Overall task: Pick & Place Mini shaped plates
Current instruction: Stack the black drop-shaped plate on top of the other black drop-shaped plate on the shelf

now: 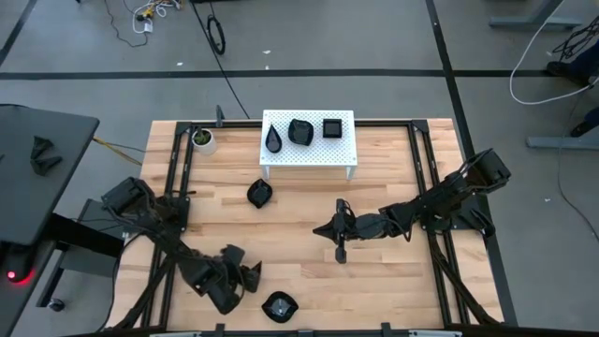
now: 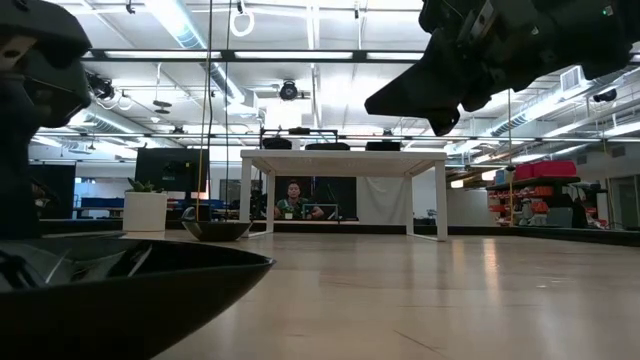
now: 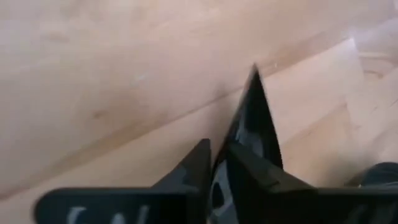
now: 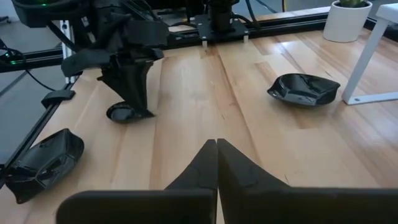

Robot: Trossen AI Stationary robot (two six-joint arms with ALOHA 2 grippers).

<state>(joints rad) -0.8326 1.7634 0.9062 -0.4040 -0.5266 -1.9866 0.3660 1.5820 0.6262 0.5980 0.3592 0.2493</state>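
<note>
Gripping plate (image 4: 126, 114) — left pincer (image 4: 134, 102)

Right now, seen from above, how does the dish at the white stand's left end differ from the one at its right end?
The left dish is teardrop shaped, tapering to a point; the right dish is square. The left dish lies closer to the arms' side of the white stand than the right dish. Both are small and black.

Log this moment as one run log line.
white stand: three black plates | table: two plates loose | left gripper: on a third plate, front-left | right gripper: shut, empty, mid-table
</note>
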